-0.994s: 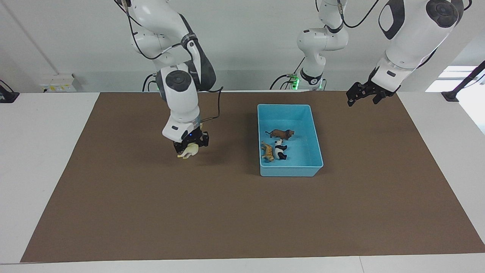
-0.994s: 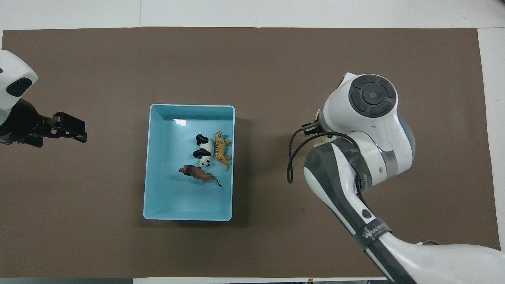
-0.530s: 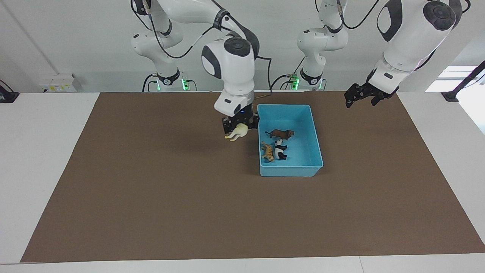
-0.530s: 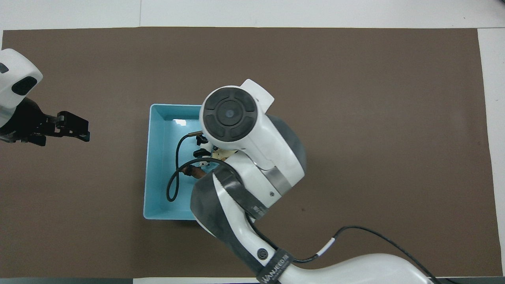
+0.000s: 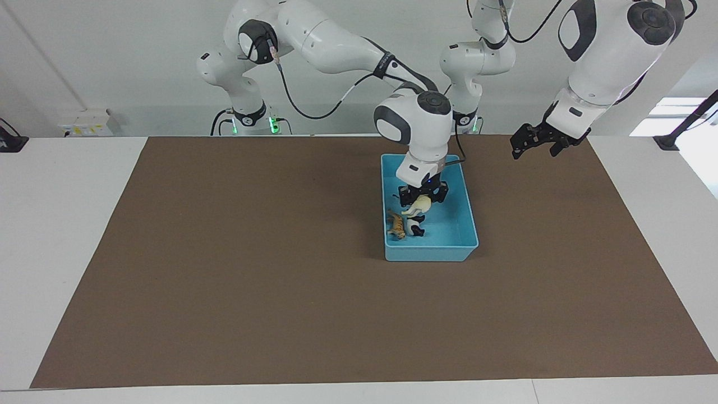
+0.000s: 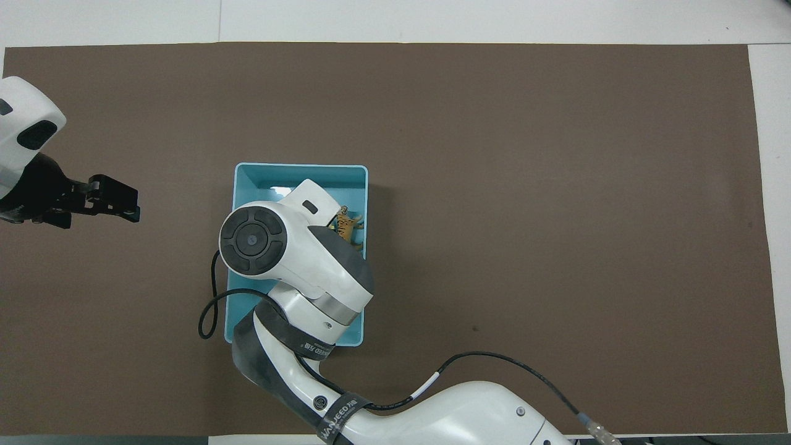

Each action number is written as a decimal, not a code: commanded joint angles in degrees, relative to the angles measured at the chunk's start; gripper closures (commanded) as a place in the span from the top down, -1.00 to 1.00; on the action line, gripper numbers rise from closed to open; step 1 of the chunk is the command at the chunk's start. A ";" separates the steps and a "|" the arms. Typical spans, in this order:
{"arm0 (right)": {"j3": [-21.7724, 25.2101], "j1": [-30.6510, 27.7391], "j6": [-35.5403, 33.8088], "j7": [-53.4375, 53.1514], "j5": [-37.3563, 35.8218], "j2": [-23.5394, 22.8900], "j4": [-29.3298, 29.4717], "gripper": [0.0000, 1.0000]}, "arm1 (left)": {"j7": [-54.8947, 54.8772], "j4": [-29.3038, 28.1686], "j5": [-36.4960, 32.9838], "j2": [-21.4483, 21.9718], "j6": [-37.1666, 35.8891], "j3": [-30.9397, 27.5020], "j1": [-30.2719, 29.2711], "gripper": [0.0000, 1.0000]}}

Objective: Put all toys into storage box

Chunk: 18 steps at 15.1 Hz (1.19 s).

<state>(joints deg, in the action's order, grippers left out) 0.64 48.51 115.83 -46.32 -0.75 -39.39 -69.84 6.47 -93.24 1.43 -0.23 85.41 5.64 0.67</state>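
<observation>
One brown mat (image 5: pixel 224 269) covers the white table (image 5: pixel 56 224); right claw (image 5: pixel 422 201) grips horse (image 5: pixel 418 207).

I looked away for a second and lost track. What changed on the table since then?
The right gripper carried the cream horse from the mat at the right arm's end across to the box; it now hangs over the box's inside with the horse at its fingertips, covering the lion. Tiger and panda lie in the box as before. The left gripper waits, open, over the mat.
</observation>
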 commanded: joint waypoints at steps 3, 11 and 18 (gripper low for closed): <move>1.73 -2.44 -5.69 -1.59 0.92 3.87 1.28 1.00 | -0.84 1.39 0.50 -0.38 -1.03 -0.72 1.09 1.00; 1.91 -16.48 -18.07 16.71 1.37 16.43 0.41 1.00 | -0.75 1.48 0.59 -0.47 4.15 -0.55 1.17 1.00; 2.08 -36.79 -19.24 42.53 0.40 21.28 -1.88 1.00 | -0.40 0.52 0.42 1.02 3.81 -0.72 1.09 1.00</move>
<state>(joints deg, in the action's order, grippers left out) 3.60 14.77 95.81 -6.25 -0.23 -20.00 -68.87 6.43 -92.67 1.45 -0.20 89.32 5.76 1.26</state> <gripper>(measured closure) 0.000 0.000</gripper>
